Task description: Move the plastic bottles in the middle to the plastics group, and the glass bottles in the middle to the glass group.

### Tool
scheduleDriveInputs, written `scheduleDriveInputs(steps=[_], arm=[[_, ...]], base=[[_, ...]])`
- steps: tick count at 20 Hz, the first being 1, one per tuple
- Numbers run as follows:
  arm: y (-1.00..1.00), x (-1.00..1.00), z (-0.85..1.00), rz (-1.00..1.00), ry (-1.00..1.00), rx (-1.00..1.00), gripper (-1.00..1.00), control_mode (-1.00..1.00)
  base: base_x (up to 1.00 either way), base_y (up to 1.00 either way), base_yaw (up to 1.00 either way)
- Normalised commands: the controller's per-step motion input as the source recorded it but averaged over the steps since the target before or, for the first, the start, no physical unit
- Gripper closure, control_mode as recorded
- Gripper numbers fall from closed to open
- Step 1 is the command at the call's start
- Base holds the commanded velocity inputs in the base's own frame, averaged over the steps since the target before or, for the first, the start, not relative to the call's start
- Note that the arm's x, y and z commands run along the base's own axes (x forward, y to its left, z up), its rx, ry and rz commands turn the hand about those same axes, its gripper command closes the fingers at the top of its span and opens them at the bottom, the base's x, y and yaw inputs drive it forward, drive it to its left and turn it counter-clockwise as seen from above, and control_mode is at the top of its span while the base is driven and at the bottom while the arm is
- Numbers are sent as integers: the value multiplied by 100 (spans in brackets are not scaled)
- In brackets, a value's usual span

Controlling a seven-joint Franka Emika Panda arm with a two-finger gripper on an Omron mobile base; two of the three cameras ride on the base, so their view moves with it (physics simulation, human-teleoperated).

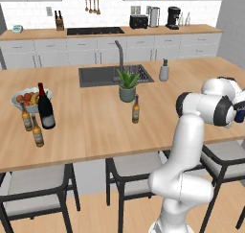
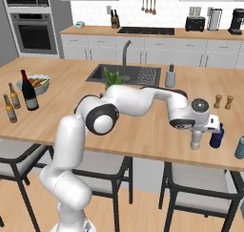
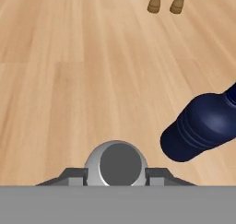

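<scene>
My jaws pinch the water bottle (image 3: 119,165) at its neck, just left of the dark blue bottle (image 3: 203,126) on the surface (image 3: 69,80). It's light, thin-walled, probably slippery; gripping high suits.

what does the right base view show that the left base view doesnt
Right base view: the gripper shut on the clear water bottle, set down beside the dark blue bottle, with the wooden shakers behind.
Left base view: the lone beer bottle in the middle.
Both: the wine bottle, two beer bottles and fruit bowl at the counter's left.
</scene>
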Motion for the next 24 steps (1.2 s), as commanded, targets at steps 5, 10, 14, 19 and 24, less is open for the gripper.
scheduleDriveInputs(steps=[5, 10, 14, 19, 24], arm=[[-3, 25, 0, 0, -1, 0, 100, -100], [-1, 3, 0, 0, 0, 0, -100, -100], [0, 0, 0, 0, 0, 0, -100, -100], [0, 0, 2, 0, 0, 0, -100, -100], [2, 0, 39, 0, 0, 0, -100, -100]], base=[[0, 0, 0], [0, 0, 0], [0, 0, 0], [0, 0, 0], [0, 0, 0]])
